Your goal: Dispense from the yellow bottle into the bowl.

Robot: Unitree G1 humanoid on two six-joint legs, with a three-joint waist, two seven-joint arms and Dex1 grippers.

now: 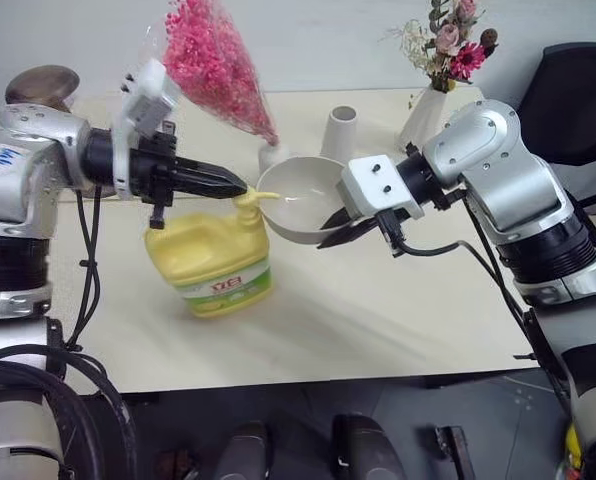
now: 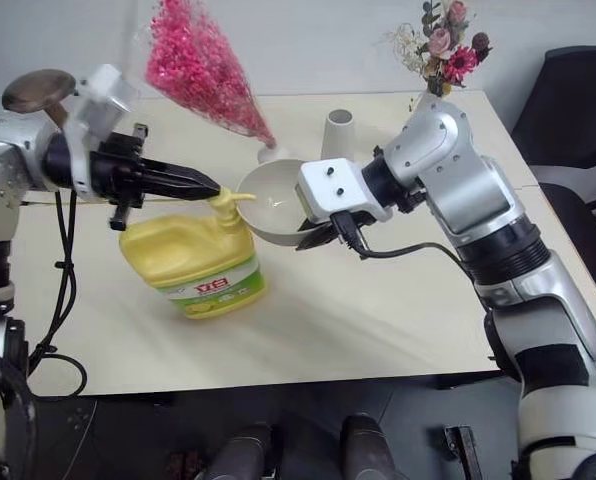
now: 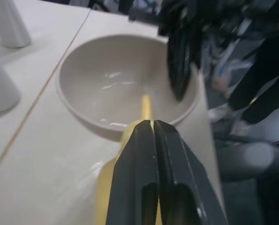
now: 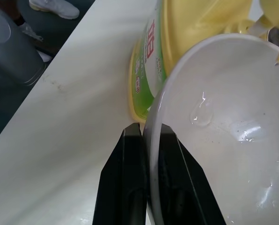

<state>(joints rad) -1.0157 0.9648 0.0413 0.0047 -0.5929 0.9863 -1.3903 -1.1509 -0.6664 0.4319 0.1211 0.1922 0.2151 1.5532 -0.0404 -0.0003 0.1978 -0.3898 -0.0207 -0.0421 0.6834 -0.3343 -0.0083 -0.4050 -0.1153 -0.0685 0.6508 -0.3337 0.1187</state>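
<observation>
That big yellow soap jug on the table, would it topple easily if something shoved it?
Probably not. The yellow jug is squat and wide-based, so it should slide rather than tip. It looks bulky, likely heavy if full. Its smooth plastic may be slippery, especially near the pump, where liquid already sits in the bowl.

head pair overhead, wrist cameras close

Bowl (image 2: 271,203) at yellow bottle (image 2: 191,262) spout

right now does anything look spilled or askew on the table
Nothing is spilled on the table. The bowl is tilted, its rim pinched by the right gripper and tipped toward the yellow bottle; a small clear blob of liquid lies inside it. The bottle stands upright.
</observation>
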